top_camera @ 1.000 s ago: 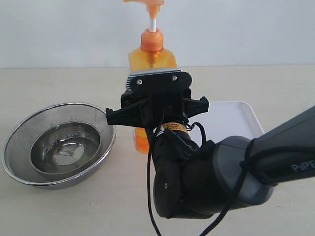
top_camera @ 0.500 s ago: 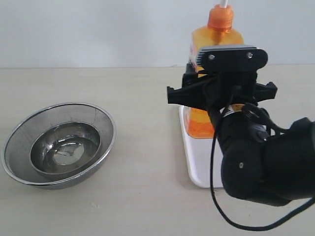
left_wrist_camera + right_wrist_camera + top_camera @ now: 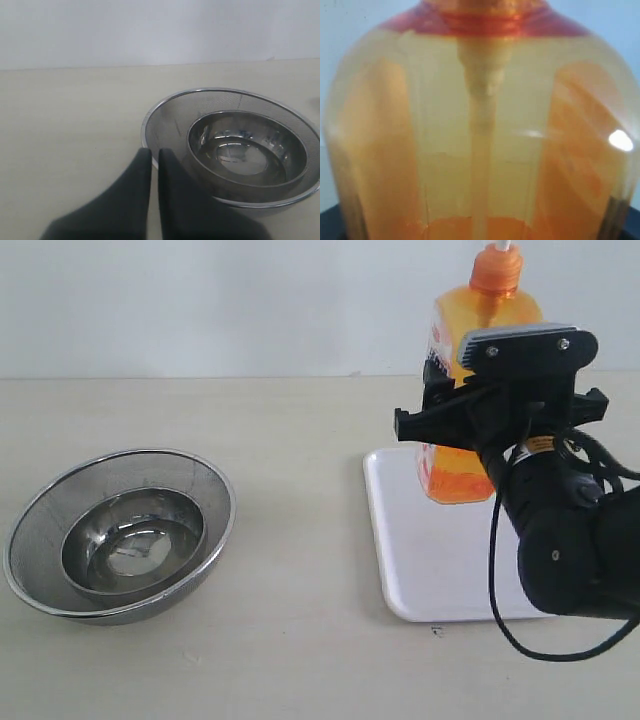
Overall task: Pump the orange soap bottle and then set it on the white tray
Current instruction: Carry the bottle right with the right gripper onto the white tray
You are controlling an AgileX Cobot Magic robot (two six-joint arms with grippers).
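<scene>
**A:** This reads to me as the placing step. The right tool (image 3: 490,415) has the orange soap bottle (image 3: 455,475) clamped across its body, jaws spread to the bottle's width, over the white tray (image 3: 440,560).

**B:** Start from the tray's near rim: bare white plastic, lots of room. The bottle's base is over the tray's far half, close to the far rim. Whether it's touching or a shade above, I can't tell from here.

**A:** So lower it straight and upright, as it stands now. Let the base sit flat before the jaws let go. It's tall on a small foot, so I'd guess it tips if it's let go early.

**B:** And mind that far rim. If the base lands on the raised lip, it rocks. A touch nearer the tray's middle looks safer.

**A:** The right wrist view is all orange plastic, with the dip tube down the centre. The bottle sits square in the grip, right up against the camera. Whether the pump's been pressed, nothing here says.

**B:** Now the arm. The bulky dark forearm is low over the tray's near corner on that arm's side. The wrist reaches away from us with the tool level, gripping below the bottle's shoulder.

**A:** And the left tool (image 3: 154,152)? Its fingers are pressed nearly together with nothing between them. It's well apart from the tray, by the steel bowls (image 3: 200,495) on the worktop (image 3: 290,660).
</scene>
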